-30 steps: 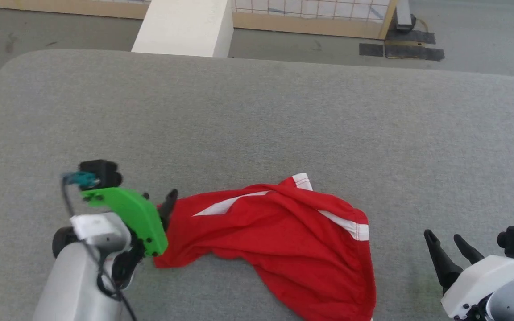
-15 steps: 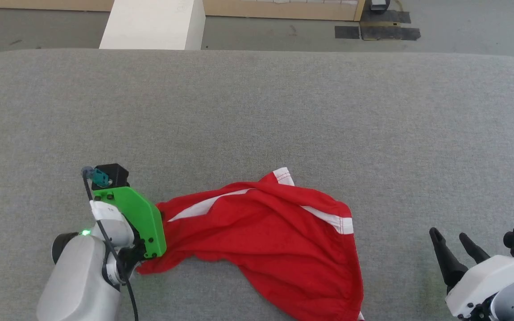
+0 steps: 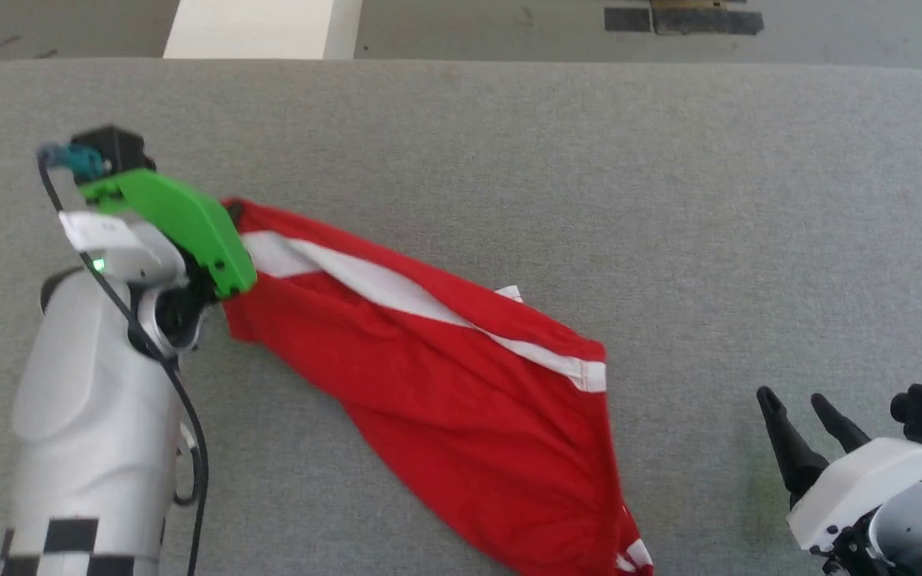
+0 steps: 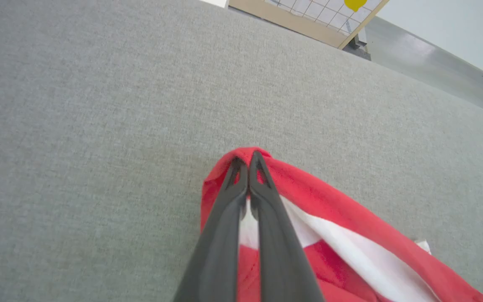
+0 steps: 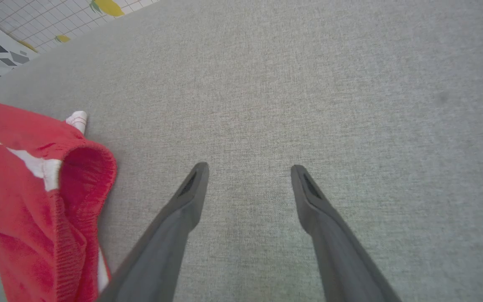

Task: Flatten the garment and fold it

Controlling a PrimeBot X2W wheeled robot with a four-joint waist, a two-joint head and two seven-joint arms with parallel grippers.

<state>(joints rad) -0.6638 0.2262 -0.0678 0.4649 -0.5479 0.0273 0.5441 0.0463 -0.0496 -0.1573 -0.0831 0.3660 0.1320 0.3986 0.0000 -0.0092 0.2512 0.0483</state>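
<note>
The red shorts [image 3: 437,368] with a white side stripe lie stretched in a diagonal band across the grey table [image 3: 589,160], from upper left to the bottom middle. My left gripper [image 4: 247,161] is shut on their upper-left corner, its fingers pinching the red fabric [image 4: 329,218]; in the head view a dark fingertip shows past its green housing [image 3: 173,220]. My right gripper [image 3: 793,408] stands open at the lower right, apart from the cloth. In the right wrist view its fingers [image 5: 191,188] hover over bare table, with the shorts [image 5: 27,188] and their gathered waistband to the left.
The grey padded table's far edge runs along the top of the head view. Beyond it are the floor, a white block [image 3: 261,28] and dark floor mats [image 3: 685,18]. Bare table lies to the right of the shorts and behind them.
My left gripper has pulled the shorts' corner up and away to the left, stretching the crumpled cloth into a long diagonal band. The head camera has tilted down. My right gripper has stayed put.
</note>
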